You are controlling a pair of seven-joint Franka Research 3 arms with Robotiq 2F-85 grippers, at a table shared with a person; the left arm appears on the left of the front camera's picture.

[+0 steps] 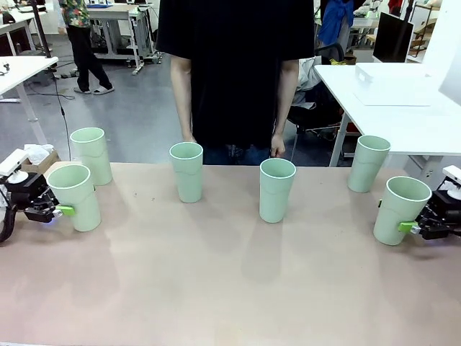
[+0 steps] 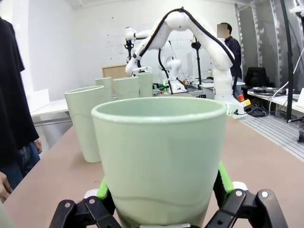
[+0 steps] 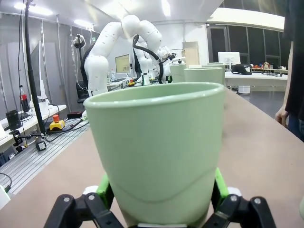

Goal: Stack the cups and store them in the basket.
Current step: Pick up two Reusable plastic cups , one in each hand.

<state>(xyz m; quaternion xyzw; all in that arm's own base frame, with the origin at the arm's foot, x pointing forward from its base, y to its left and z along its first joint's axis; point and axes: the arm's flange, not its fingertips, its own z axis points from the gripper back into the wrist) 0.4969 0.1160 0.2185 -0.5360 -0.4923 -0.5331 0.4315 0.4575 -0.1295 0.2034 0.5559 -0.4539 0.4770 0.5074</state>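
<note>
At frame left: left gripper jaws clamp cup on worktop | frame right: right gripper jaws clamp second cup

**Mint cups, tan table, black-and-green grippers**

On my feed the cups are all the same pale mint green, plain matte, no print. The table is a flat pinkish tan. The left gripper at 9 o'clock and the right gripper at 3 o'clock are black with bright green pads. The person at 12 o'clock has a solid black shirt and dark blue jeans. At 11 o'clock there's a busy green patterned shirt.
</note>
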